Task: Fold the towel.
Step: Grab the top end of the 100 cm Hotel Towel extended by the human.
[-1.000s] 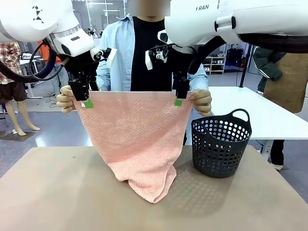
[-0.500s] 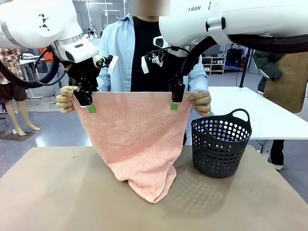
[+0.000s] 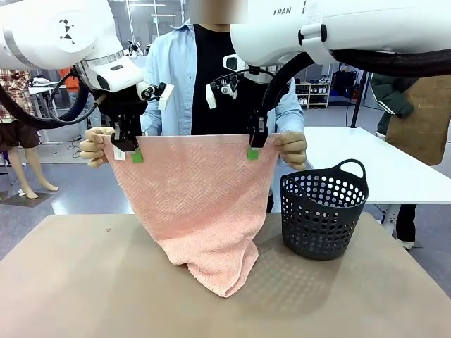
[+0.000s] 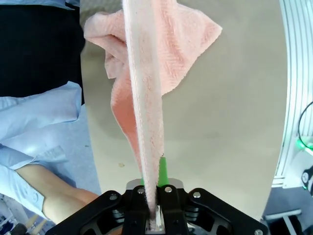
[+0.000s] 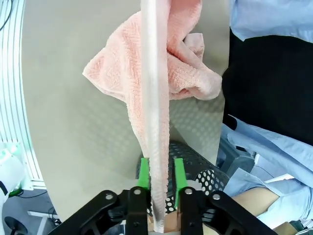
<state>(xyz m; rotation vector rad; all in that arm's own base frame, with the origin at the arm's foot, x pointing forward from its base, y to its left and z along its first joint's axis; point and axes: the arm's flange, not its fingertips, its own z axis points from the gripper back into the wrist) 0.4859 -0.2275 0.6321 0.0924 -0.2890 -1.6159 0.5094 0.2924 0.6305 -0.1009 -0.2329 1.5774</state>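
Observation:
The towel [image 3: 204, 204], pale salmon-pink with a herringbone weave, hangs spread in the air. A person holds its two top corners with one hand [image 3: 94, 146] at the left and the other hand [image 3: 292, 148] at the right. Its bunched lower end rests on the table [image 3: 70, 282]. My left gripper [image 3: 134, 151] is shut on the top edge just inside the left corner; the left wrist view shows the towel [image 4: 146, 73] clamped in my left gripper [image 4: 154, 178]. My right gripper [image 3: 251, 149] holds the top edge near the right corner; there my right gripper [image 5: 161, 171] has its green pads against the hem of the towel [image 5: 156, 73].
A dark perforated basket [image 3: 323, 211] stands on the table to the right of the towel, close to its hanging side. The person stands at the far edge behind the towel. A white table [image 3: 380, 162] lies beyond at the right.
Both grippers have shut on the towel's top edge and moved slightly down. The person's hands have kept the corners at about the same height.

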